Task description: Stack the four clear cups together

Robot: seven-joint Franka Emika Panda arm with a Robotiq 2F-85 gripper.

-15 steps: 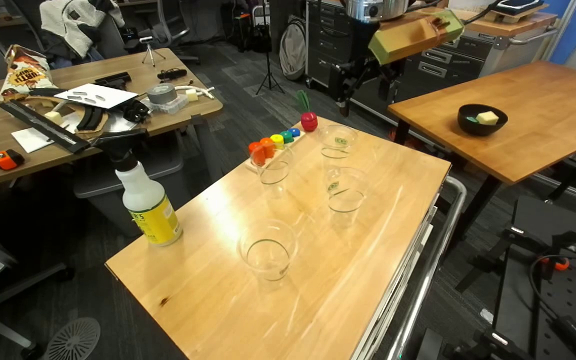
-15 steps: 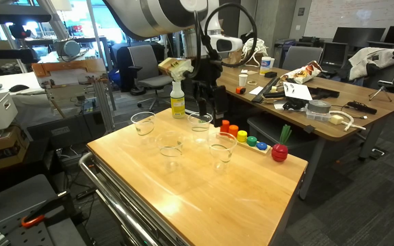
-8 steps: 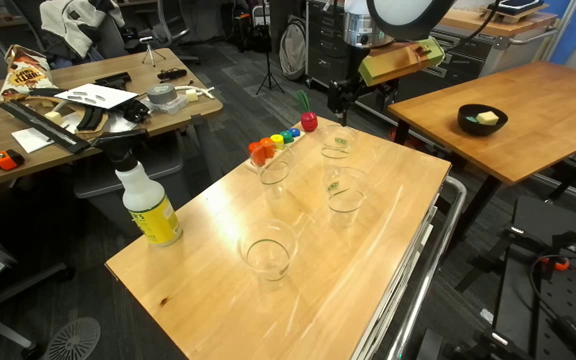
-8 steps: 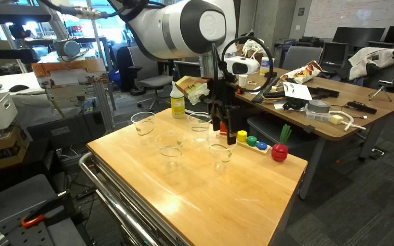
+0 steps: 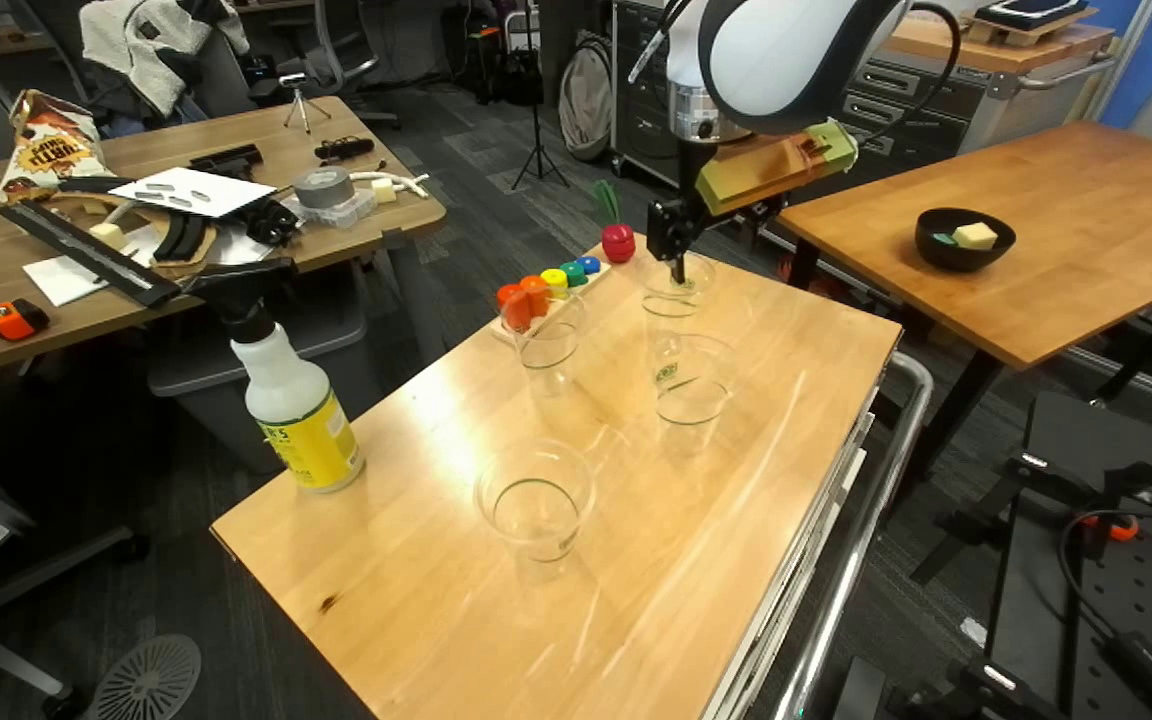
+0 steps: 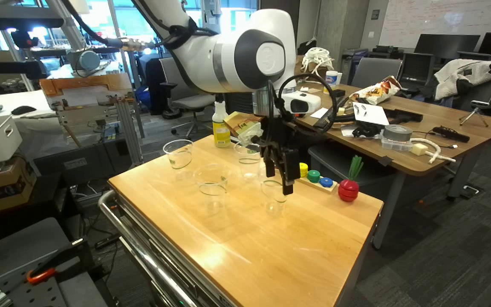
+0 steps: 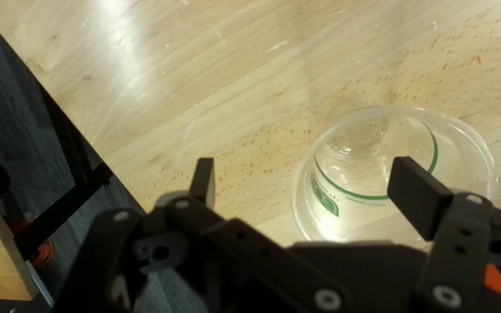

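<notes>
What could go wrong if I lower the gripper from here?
In the wrist view, the gripper looks off-centre on the nearest cup: one finger overlaps its opening, the other shows outside, so lowering might catch the rim and tip it. Drifting sideways could knock the neighbouring cup.

White arm (image 6: 200, 59), dark joint ring (image 6: 244, 59), black cable (image 6: 335, 102), black end effector (image 7: 307, 180), silver screws (image 7: 328, 299)

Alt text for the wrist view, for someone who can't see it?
Looking down past an open black gripper at a clear plastic cup with a green ring and logo; one finger overlaps the cup in the picture, contact unclear. The wooden tabletop ends at left, dark floor beyond.
</notes>
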